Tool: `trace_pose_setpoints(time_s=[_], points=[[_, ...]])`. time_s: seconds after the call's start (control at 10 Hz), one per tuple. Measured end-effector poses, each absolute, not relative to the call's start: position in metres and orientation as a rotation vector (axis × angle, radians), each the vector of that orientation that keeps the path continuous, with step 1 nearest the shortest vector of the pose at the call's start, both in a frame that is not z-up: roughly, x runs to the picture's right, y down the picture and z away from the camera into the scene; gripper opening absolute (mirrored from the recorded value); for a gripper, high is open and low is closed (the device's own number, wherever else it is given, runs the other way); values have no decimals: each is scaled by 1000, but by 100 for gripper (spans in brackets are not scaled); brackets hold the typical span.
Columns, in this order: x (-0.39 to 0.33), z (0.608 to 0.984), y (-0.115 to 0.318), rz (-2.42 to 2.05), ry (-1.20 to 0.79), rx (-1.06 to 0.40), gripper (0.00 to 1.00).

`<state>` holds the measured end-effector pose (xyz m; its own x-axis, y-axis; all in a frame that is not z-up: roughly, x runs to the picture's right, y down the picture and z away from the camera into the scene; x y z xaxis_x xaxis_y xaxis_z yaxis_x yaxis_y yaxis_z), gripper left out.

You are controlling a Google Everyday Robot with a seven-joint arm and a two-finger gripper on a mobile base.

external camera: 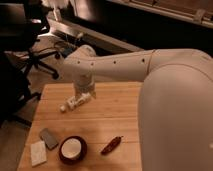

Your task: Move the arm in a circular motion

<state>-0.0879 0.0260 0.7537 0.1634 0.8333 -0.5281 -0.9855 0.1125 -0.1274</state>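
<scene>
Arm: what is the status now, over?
Gripper well above table, far end. Arm reaches across from the right. Bottle lies right by gripper, contact unclear, may obstruct. Bowl, chili apart.

The far side and the three o'clock edge of the light wooden table [117, 117] are blocked by the large glossy white arm [120, 62]. The short white gripper [83, 94] is held well above the table at ten o'clock from the table's centre, with a small white bottle [73, 103] lying just beside it. Seven o'clock is crowded by a grey rectangular block [48, 138], a pale flat pad [38, 153] and a round dark-red bowl [73, 149]. A red chilli [111, 145] lies at six. Bare boards are seen at the centre.
</scene>
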Motion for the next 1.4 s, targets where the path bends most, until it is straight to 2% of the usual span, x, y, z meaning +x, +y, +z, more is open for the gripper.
trace_pose_setpoints(time_s=[0.3,0.4,0.6,0.9,1.0,1.2,1.4], points=[[-42,773,-26,1367,296,-405,65],[-7,778,-37,1381,309,-355,65],[41,779,-37,1419,355,-302,65],[136,757,-8,1537,475,-223,65],[178,735,15,1603,535,-185,65],[215,705,44,1681,594,-155,65],[226,668,93,1762,643,-161,65]])
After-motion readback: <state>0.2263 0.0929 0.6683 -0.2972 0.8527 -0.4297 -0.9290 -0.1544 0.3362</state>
